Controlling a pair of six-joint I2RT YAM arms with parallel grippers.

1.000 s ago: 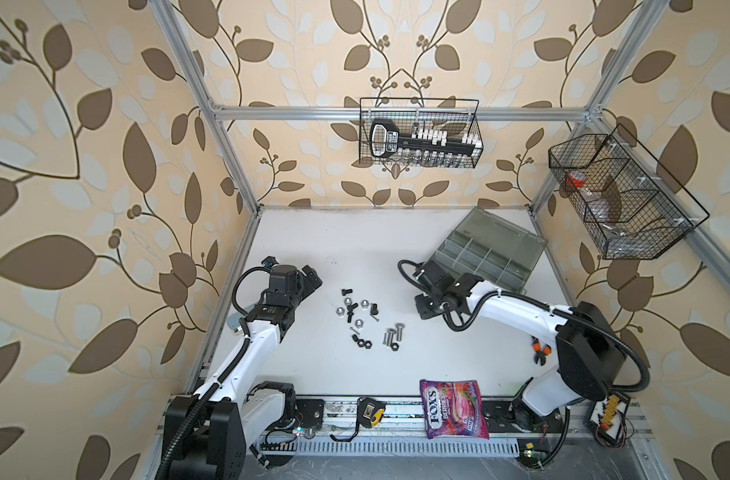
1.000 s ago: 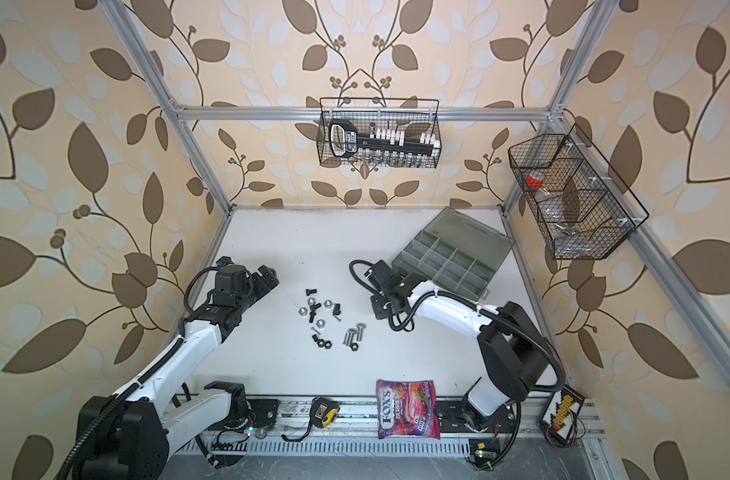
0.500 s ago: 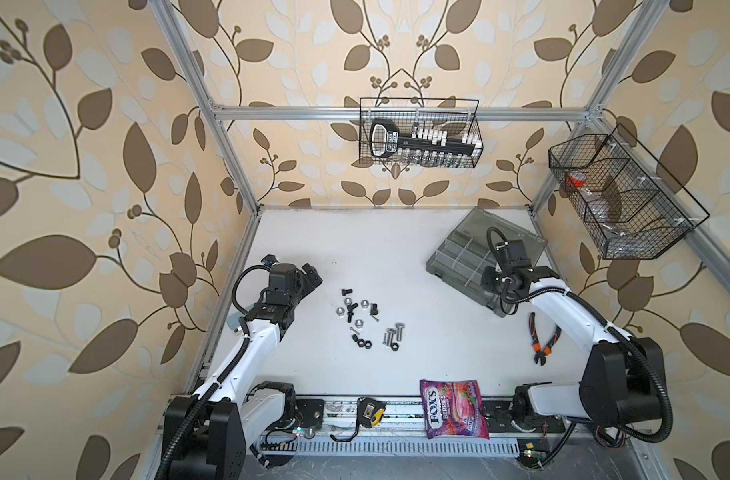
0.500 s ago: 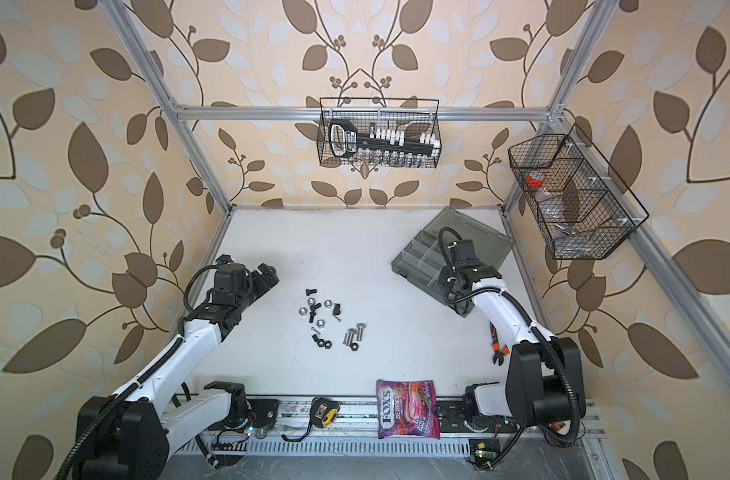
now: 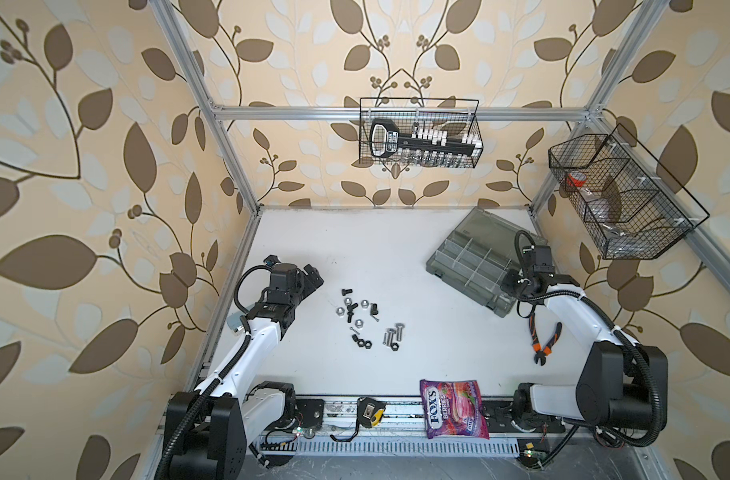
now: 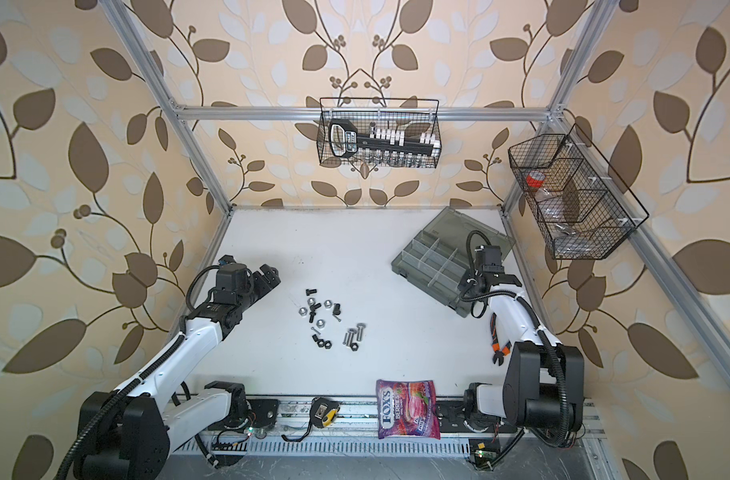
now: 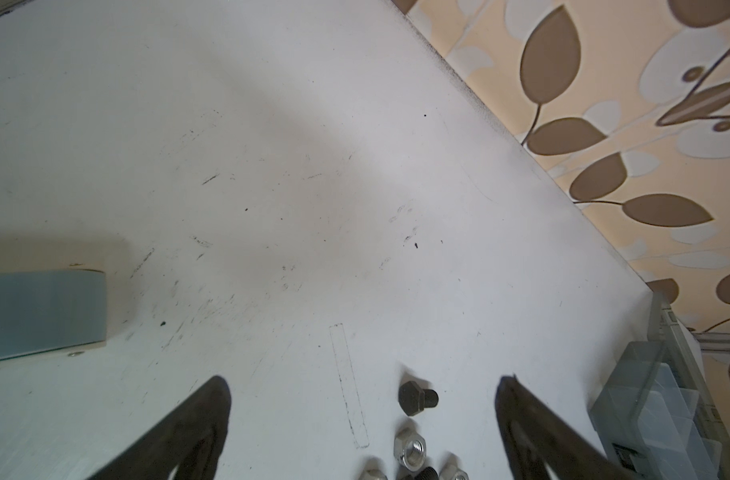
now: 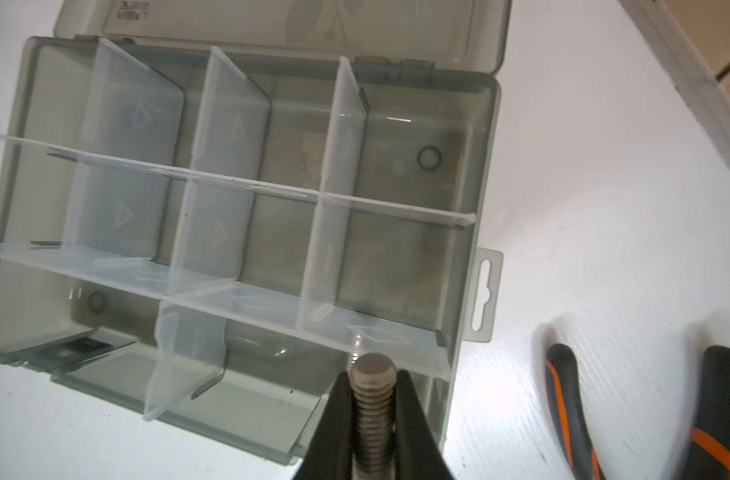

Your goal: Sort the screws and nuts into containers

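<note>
Pinching a silver screw (image 8: 371, 399) by its threaded shank in the right gripper (image 8: 371, 374), poised over the organizer box (image 8: 485, 166) rim. Judging it stiff, dense, slick; gripping best on the threads. Holding the left gripper (image 7: 363, 382) wide, empty, beside the loose screws and nuts (image 5: 390, 334) on the table (image 5: 355, 249).

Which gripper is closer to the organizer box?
Right. The right gripper, shut on a silver screw, is over the organizer box; the left gripper, open, is far off by the loose nuts.

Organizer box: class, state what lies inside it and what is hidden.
The organizer box shows empty-looking compartments between clear dividers. The right gripper, holding a silver screw, covers one corner.
</note>
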